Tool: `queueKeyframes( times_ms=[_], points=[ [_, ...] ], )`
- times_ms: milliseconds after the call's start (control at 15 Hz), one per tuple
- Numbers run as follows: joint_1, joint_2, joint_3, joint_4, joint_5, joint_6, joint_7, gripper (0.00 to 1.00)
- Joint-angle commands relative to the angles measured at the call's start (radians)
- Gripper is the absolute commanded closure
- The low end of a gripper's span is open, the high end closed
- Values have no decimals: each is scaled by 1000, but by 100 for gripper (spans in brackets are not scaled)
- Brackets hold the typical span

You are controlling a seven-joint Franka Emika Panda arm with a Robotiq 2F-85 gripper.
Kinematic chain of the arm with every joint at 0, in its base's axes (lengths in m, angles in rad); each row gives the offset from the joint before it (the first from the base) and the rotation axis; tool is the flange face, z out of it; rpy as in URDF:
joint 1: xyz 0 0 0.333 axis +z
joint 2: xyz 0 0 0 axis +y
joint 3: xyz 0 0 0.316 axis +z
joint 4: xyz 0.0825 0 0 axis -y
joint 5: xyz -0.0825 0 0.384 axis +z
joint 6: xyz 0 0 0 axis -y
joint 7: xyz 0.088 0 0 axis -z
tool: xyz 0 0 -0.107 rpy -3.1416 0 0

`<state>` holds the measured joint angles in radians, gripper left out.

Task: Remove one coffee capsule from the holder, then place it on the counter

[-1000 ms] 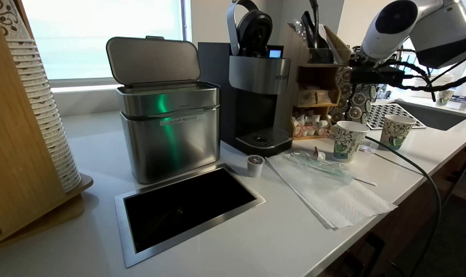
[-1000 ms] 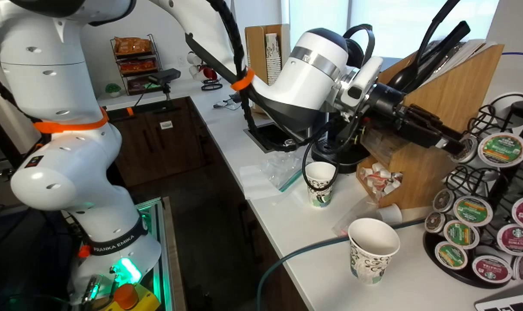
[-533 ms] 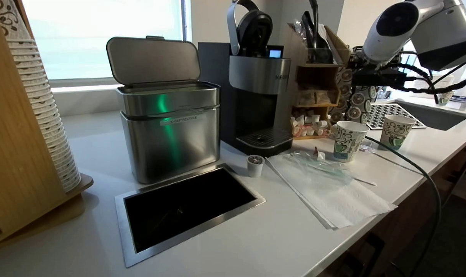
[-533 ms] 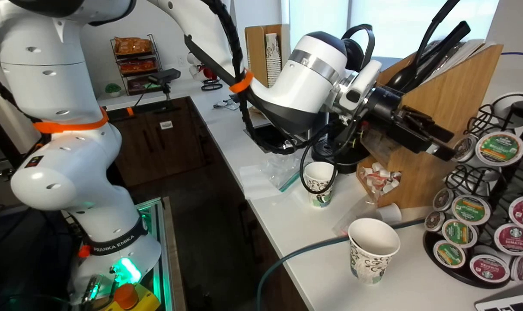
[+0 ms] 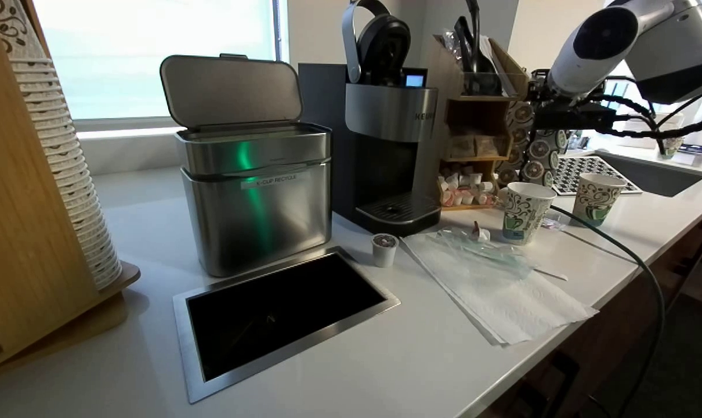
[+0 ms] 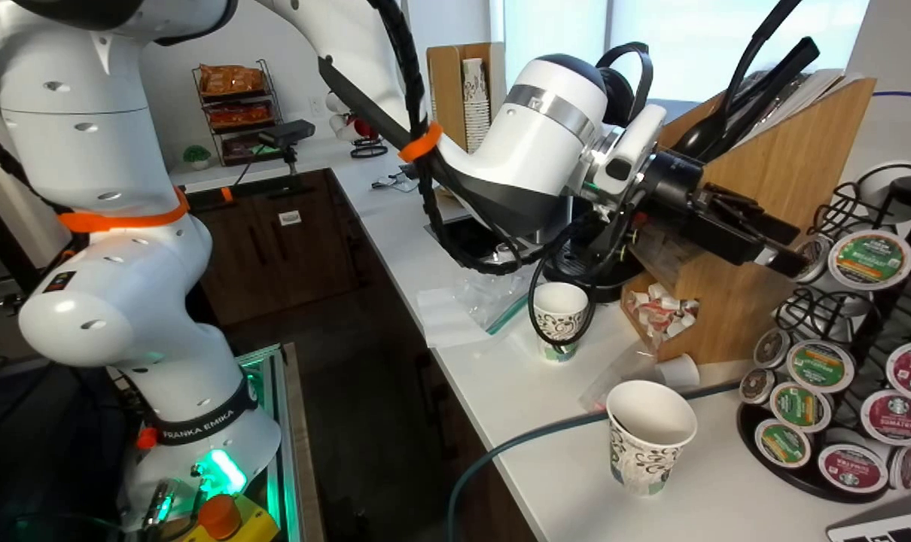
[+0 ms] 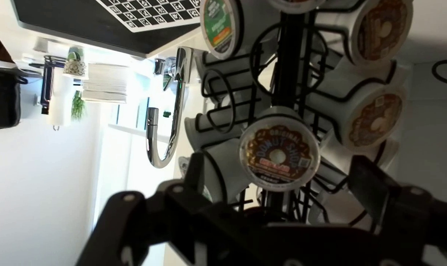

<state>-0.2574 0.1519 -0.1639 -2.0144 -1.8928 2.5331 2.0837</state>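
The holder point(image 7: 286, 70) is a black wire rack full of round capsules, at the right in an exterior view, where its base point(image 6: 809, 477) shows. In the wrist view, a brown-lidded Donut Shop capsule point(image 7: 278, 153) sits in the rack and appears between the spread fingers of my gripper point(image 7: 279, 171), touching neither. My open gripper point(image 6: 788, 245) points at the rack's upper left part, close to a dark-lidded capsule point(image 6: 811, 258). A single white capsule point(image 5: 384, 251) stands upright on the white counter point(image 5: 397, 360), beside the steel-framed opening.
Paper cups point(image 6: 649, 436) stand left of the rack; a cable point(image 6: 531, 433) crosses the counter. A wooden organizer point(image 6: 772, 211) rises just behind my gripper. The coffee machine point(image 5: 391, 113), steel bin point(image 5: 258, 215), napkin point(image 5: 513, 302) and framed opening point(image 5: 351, 334) lie further along.
My gripper draws back a little from the holder, then edges toward it again. The capsules on the holder have shifted slightly, as if the rack turned. The capsule on the counter stays put.
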Motion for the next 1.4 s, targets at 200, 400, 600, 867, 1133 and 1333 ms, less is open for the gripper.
queueKeyframes(
  times_ms=[200, 400, 600, 867, 1133, 1333],
  points=[
    [-14, -27, -9, -20, -232, 76, 212, 0],
    [-20, -31, -10, -32, -287, 81, 275, 0],
    [-26, -25, -10, -36, -321, 88, 319, 0],
    [-32, -11, -10, -23, -352, 98, 350, 0],
    [-34, -2, -9, -14, -366, 106, 361, 7],
    [-35, 4, -8, -11, -372, 106, 366, 17]
  ],
)
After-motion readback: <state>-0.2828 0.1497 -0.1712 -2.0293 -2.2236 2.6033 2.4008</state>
